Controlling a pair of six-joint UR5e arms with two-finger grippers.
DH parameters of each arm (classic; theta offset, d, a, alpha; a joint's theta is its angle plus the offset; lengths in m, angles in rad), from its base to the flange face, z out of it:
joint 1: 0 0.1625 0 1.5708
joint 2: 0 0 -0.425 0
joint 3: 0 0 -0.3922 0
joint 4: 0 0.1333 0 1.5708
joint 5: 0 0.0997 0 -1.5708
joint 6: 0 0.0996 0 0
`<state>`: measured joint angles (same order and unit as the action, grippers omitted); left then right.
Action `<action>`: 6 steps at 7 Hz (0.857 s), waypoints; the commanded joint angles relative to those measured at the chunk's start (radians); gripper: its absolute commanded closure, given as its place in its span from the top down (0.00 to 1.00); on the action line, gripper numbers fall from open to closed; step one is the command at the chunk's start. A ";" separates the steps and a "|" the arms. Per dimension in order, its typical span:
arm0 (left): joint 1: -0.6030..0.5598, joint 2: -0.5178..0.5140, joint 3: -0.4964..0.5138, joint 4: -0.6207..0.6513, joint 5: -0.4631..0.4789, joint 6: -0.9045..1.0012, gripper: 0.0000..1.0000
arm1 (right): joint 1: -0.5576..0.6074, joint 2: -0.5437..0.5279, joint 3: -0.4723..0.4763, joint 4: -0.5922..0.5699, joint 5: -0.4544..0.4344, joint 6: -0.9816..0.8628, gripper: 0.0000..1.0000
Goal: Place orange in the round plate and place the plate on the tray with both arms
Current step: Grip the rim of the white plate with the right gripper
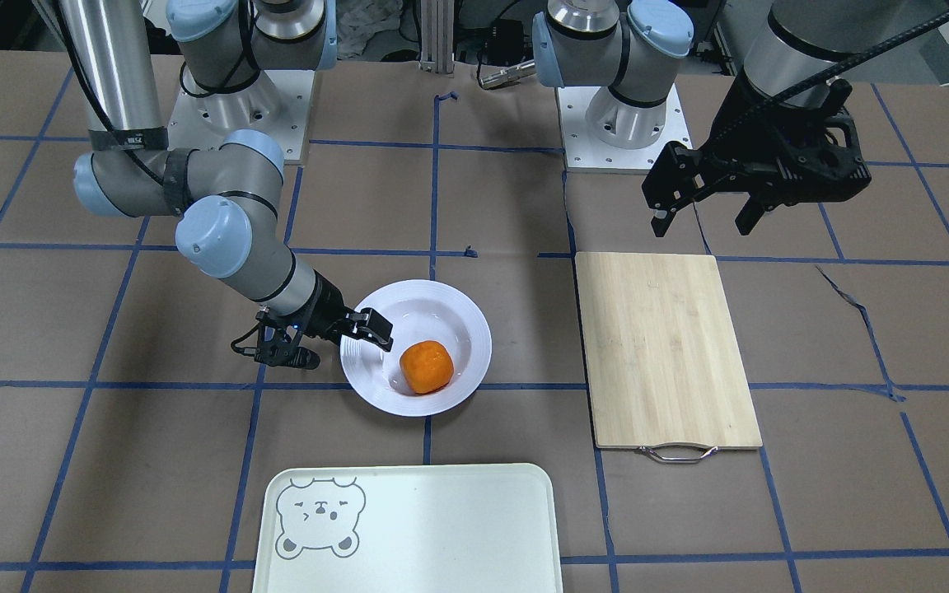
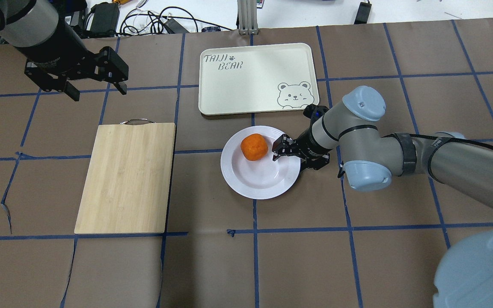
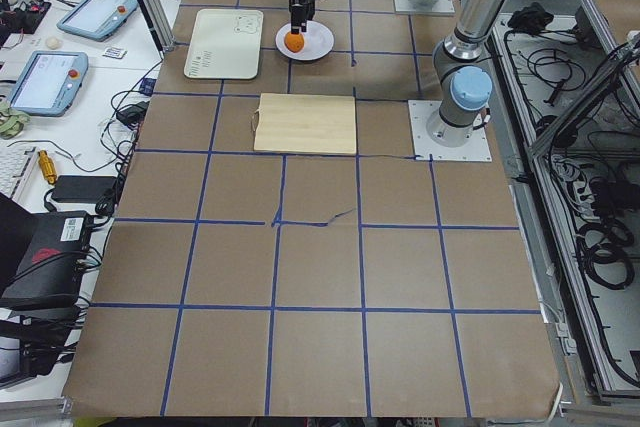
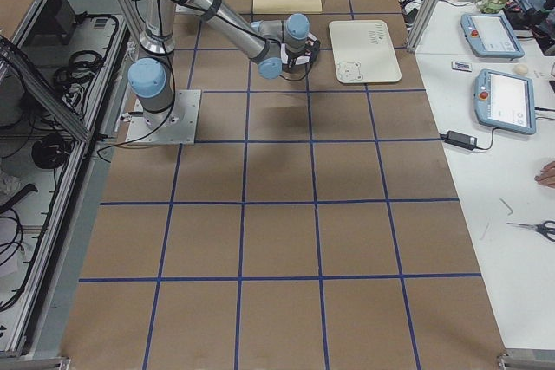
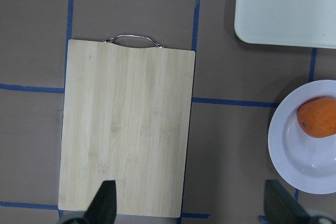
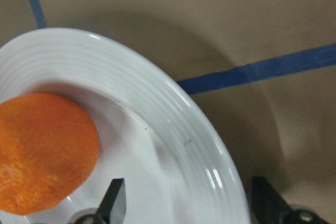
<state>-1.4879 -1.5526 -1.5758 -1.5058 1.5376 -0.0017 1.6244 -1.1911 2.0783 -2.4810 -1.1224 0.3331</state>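
The orange (image 1: pixel 426 366) lies in the well of the round white plate (image 1: pixel 474 329), which rests on the table between the tray (image 1: pixel 441 527) and the robot. My right gripper (image 1: pixel 341 346) is open and straddles the plate's rim, one finger over the well and one outside. In the right wrist view the ridged rim of the plate (image 6: pixel 173 108) runs between the fingers, with the orange (image 6: pixel 42 150) to the left. My left gripper (image 2: pixel 94 87) hangs open and empty high above the table, near the board. Its wrist view shows the plate (image 5: pixel 283 150) and the orange (image 5: pixel 317 118) at the right edge.
A wooden cutting board (image 2: pixel 126 175) with a metal handle lies on the robot's left side of the plate. The tray (image 2: pixel 246 81) has a bear face in the corner nearest the plate. Blue tape lines cross the brown table.
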 commanded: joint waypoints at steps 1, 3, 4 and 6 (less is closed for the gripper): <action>0.000 0.000 -0.001 -0.002 0.004 0.000 1.00 | 0.002 0.022 0.002 -0.001 0.000 0.017 0.66; 0.000 0.002 -0.018 -0.001 0.007 -0.001 1.00 | 0.024 0.019 -0.015 0.001 -0.004 0.070 0.44; 0.000 0.002 -0.018 0.001 0.006 -0.001 1.00 | 0.035 0.015 -0.032 0.004 -0.016 0.083 0.26; 0.000 0.006 -0.020 -0.001 0.006 -0.001 1.00 | 0.037 0.015 -0.032 0.014 -0.019 0.083 0.05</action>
<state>-1.4880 -1.5484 -1.5938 -1.5053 1.5433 -0.0030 1.6591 -1.1757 2.0483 -2.4753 -1.1375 0.4133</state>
